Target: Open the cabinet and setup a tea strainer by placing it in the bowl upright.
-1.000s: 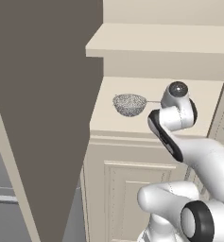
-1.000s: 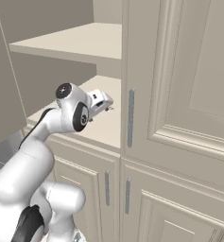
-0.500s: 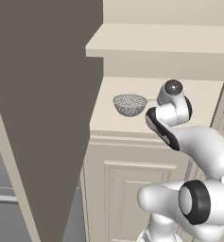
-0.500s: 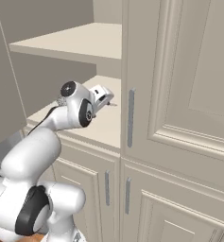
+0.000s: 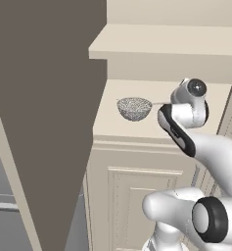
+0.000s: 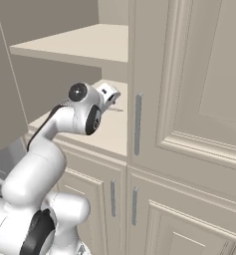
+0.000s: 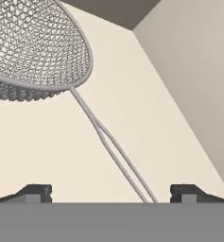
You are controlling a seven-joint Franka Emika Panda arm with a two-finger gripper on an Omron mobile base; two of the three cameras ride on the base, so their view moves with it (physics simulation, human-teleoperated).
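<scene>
A: Where's the tea strainer (image 5: 134,108)?

B: On the bottom shelf (image 5: 186,88) of the cabinet (image 6: 189,99), basket sitting rim-up, its wire handle running toward the arm. In the hand view the basket sits at 11 o'clock and the handle slants down to 6 o'clock.

A: And the hand (image 7: 111,193)?

B: Spread wide, holding nothing. Its two tips straddle the handle's end, probably so it can pinch the thin wire rather than the round mesh.

A: Any room to work?

B: The left door (image 5: 44,117) is swung open, so the front edge is free. The closed right door (image 6: 194,84) stands just beside the wrist, and the upper shelf (image 5: 166,46) hangs overhead, so lift looks limited.
</scene>
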